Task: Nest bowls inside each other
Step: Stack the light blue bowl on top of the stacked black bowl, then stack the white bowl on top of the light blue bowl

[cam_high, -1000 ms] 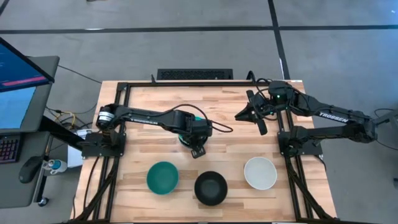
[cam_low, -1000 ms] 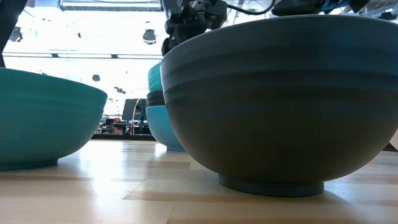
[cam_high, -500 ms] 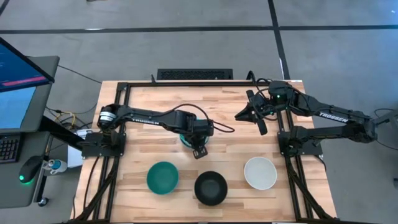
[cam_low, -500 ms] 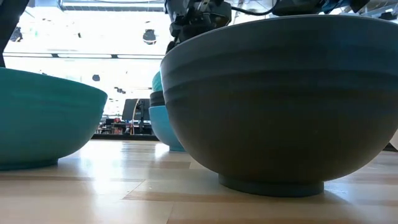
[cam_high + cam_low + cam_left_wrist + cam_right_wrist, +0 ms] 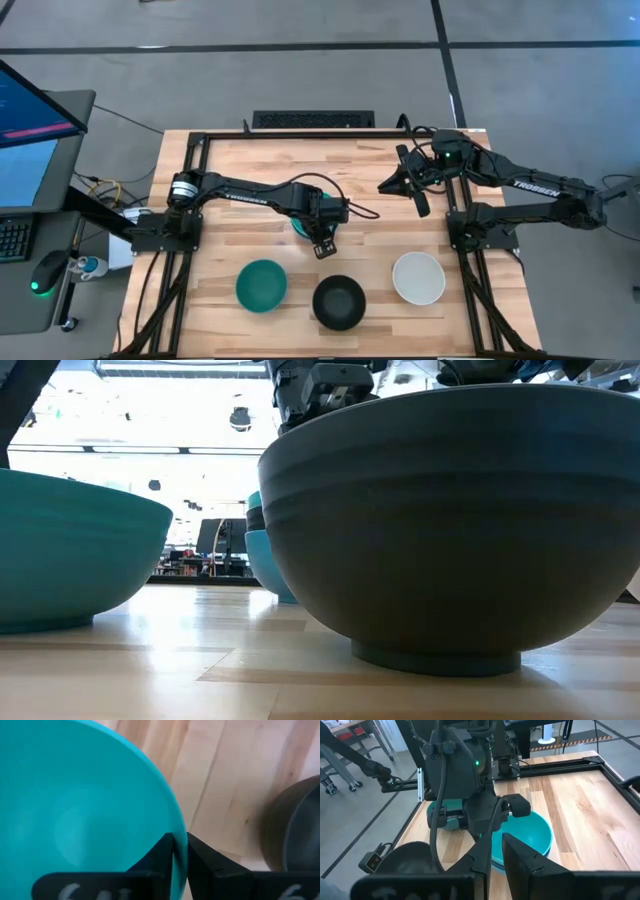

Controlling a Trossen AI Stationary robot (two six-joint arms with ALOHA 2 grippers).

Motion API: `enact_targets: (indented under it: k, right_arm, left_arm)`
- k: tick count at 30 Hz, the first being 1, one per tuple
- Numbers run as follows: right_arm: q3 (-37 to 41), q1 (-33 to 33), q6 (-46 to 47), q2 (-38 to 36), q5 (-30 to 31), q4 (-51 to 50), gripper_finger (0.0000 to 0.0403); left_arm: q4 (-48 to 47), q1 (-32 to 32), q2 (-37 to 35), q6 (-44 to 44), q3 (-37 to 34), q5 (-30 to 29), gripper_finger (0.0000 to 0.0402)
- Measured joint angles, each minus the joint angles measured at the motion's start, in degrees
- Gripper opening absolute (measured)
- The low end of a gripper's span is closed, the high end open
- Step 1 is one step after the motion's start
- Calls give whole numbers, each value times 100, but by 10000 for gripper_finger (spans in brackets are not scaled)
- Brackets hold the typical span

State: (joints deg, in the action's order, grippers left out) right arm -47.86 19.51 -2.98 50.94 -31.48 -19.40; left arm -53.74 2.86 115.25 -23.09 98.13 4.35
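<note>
Two dark jointed arms, white TROSSEN lettering, black cables, green wrist light

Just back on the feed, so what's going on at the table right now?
The left gripper is pinched on the rim of the light cyan bowl, which sits on top of a small stack at mid-table. The dark teal bowl, a black bowl and the white bowl sit loose in a row along the front edge. The right gripper waits above the table's back right.

Wood table [image 5: 250, 160], monitor [image 5: 30, 130], mouse [image 5: 45, 272].
</note>
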Motion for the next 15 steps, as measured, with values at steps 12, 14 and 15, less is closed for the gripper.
enact_targets:
  k: [12,14,15]
  right_arm:
    - [0,0,2,0,0,-22,67]
    - [0,0,2,0,-4,-24,67]
    - [0,0,2,0,-16,-25,67]
  left_arm:
    - [65,-66,25,-26,316,16,94]
    - [41,-66,25,-27,424,-18,95]
    - [36,-66,25,-27,480,-20,95]
